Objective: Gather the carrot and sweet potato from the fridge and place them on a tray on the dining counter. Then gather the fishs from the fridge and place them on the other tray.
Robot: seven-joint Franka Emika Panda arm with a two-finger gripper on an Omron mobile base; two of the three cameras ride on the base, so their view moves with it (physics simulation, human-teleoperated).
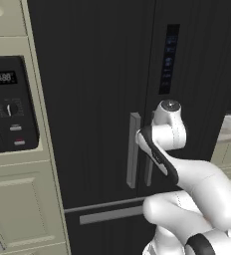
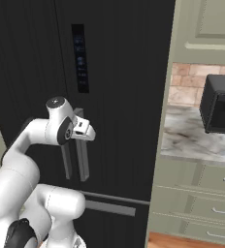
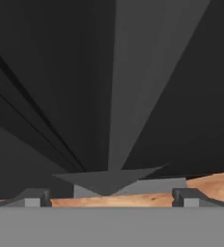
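At fridge front: robot parked close to fridge [image 1: 87, 74], both black doors closed, bottom drawer closed.
Fridge: tall black French-door unit; display strip [image 2: 80, 58] on right door; two grey vertical handles [image 1: 133, 149] side by side at the centre seam; horiz. drawer handle [image 2: 109, 208] below.
Claw position: gripper [image 2: 85, 130] level w/ upper part of the door handles, hand pointing steeply down along the fridge face, just beside the handles; contact cannot be confirmed.
Claw state: jaws spread wide, nothing gripped; hand view has the two fingertips [image 3: 34, 197] far apart w/ one grey handle running up the middle between them.
Fridge vs claw: alongside fingers, handle centred in the gap, door surface near.
Left of fridge: beige cabinet w/ black oven panel [image 1: 8, 104].
Right of fridge: marble-look counter [image 2: 192, 140] w/ black microwave [image 2: 221, 104], drawers beneath.
Floor: wood-tone strip [image 3: 210, 188] seen low in hand view.
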